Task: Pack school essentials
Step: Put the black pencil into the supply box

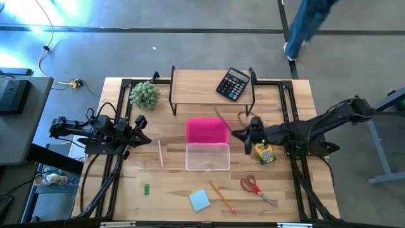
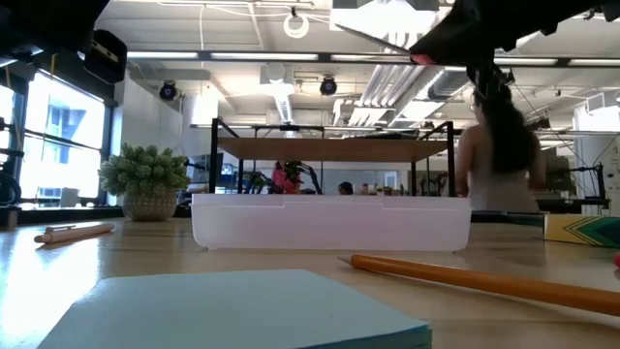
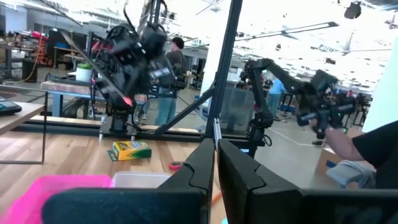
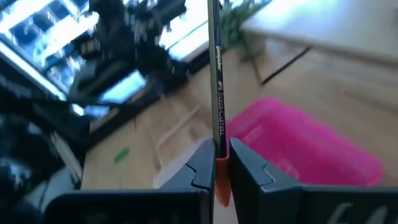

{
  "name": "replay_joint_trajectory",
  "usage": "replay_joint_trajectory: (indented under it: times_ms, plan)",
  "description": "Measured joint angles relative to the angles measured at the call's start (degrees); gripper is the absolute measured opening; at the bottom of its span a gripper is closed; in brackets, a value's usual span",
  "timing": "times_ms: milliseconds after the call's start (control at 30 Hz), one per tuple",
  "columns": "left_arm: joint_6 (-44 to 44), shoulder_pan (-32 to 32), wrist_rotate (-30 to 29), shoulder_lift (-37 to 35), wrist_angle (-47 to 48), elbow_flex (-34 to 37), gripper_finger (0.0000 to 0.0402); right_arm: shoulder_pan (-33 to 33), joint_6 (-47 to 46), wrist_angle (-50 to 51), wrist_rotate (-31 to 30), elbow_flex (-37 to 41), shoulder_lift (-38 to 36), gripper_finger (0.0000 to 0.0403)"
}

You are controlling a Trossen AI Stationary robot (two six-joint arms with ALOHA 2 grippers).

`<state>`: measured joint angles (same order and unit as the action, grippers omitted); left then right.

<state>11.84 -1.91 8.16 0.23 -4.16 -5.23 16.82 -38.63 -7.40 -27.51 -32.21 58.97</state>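
Nearest the front edge of the counter (image 1: 297,196): one light-blue note pad (image 1: 200,200), one orange pencil (image 1: 222,197) lying diagonal beside it, one pair of red-handled scissors (image 1: 256,188) to the right, one small green eraser piece (image 1: 146,188) to the left.

Middle band: one clear tray (image 1: 207,157), nothing visible in it. Touching its far side, one pink tray (image 1: 207,130), also showing nothing inside. One pale pen lay left of the clear tray, apart from it. One yellow-green crayon box (image 1: 264,152) lay right of the clear tray.

Right pincer (image 4: 216,167) was above the counter just beside the pink tray's right edge, fingers closed on a second pencil (image 4: 215,74), dark with printed lettering; its red-orange end sat below the fingers. Total pencils counted: two.

Left pincer (image 1: 143,132) was at the counter's left side, level with the pink tray and well apart from it, fingers closed together, holding nothing.

Far end: one wooden shelf on black legs (image 1: 196,85), carrying one black calculator (image 1: 233,83). One green ball-shaped plant (image 1: 145,95) stood left of the shelf.
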Motion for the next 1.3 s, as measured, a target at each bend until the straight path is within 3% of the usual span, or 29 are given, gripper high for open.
replay_joint_trajectory:
  times_ms: [233,333,733,1000,1300]
  plan:
    - [0.0,0.0,0.0,0.0,0.0,0.0,0.0012,3.2,-0.1,-5.8,5.7,-0.2,11.0,0.0016]
    - [0.0,0.0,0.0,0.0,0.0,0.0,0.0012,4.8,0.2,-5.5,7.6,-4.1,16.3,0.0016]
    - [0.0,0.0,0.0,0.0,0.0,0.0,0.0012,5.3,10.3,32.5,9.4,-30.2,32.3,0.0016]
    - [0.0,0.0,0.0,0.0,0.0,0.0,0.0012,4.6,6.4,37.2,12.2,-34.8,40.8,0.0016]
    - [0.0,0.0,0.0,0.0,0.0,0.0,0.0012,4.0,2.5,38.4,13.2,-34.8,43.7,0.0016]
